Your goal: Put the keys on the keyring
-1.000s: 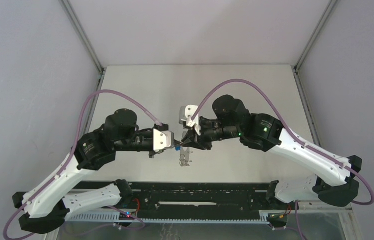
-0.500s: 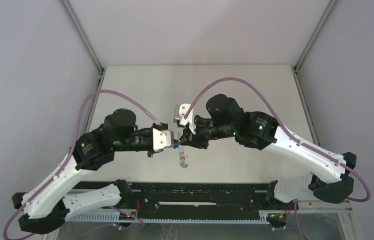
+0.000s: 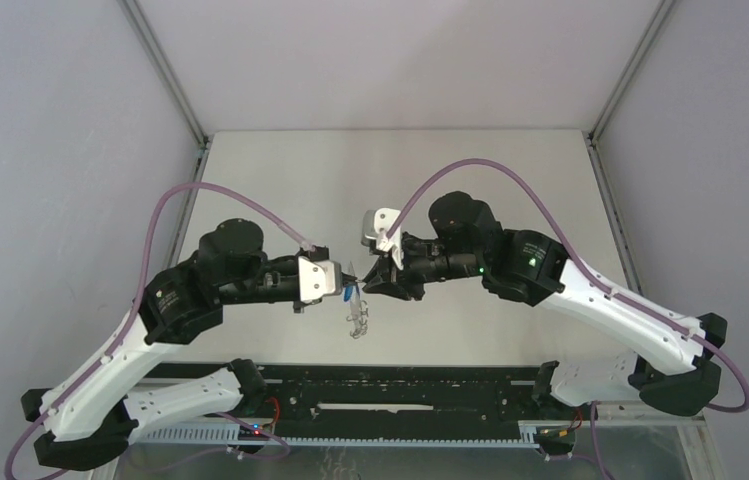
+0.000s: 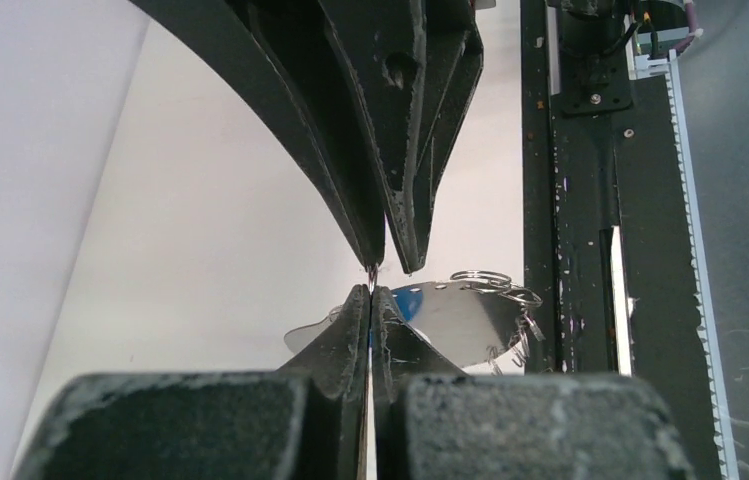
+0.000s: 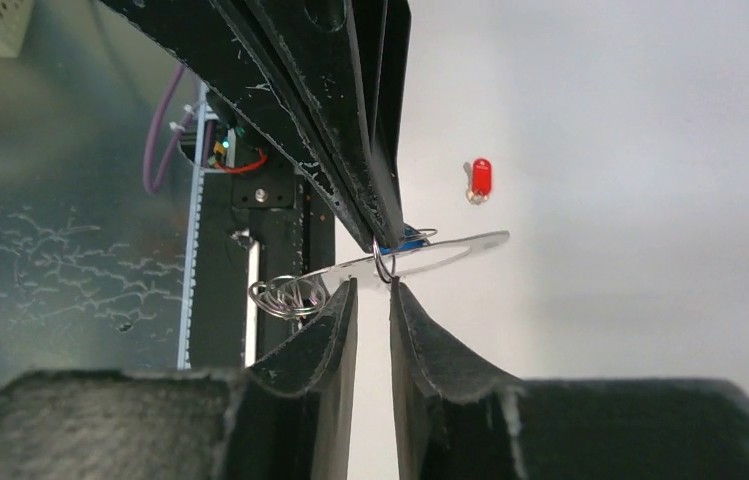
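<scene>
Compared with 1 second back, the keyring (image 5: 450, 248) hangs a bit lower and further left in the top view. The left arm has barely moved, and the right arm, which leaned in halfway through, is back about where it started.

Progress-wise I'd call it half done at best. Nearest the bases, both arms meet tip to tip above the table (image 5: 600, 150) with the keyring in the air between them.

The left gripper (image 4: 371, 300) is pinched completely shut on one of the keyring's small wire loops. The ring sticks out sideways from the pinch, nearly edge-on, with a bunch of small wire loops (image 5: 280, 295) dangling off it.

The blue key (image 4: 412, 295) sits right against that pinch. I can't tell if it's actually threaded on or just squeezed in alongside.

The right gripper (image 5: 374, 290) has its jaws only slightly apart, with nothing between them. 1 little loop hangs just past its fingertips, close but not grabbed.

Further out, the red key (image 5: 481, 178) lies loose on the table, well apart from both grippers and from the ring. So that 1 is definitely still to do: pick it up, bring it over, thread it on.
</scene>
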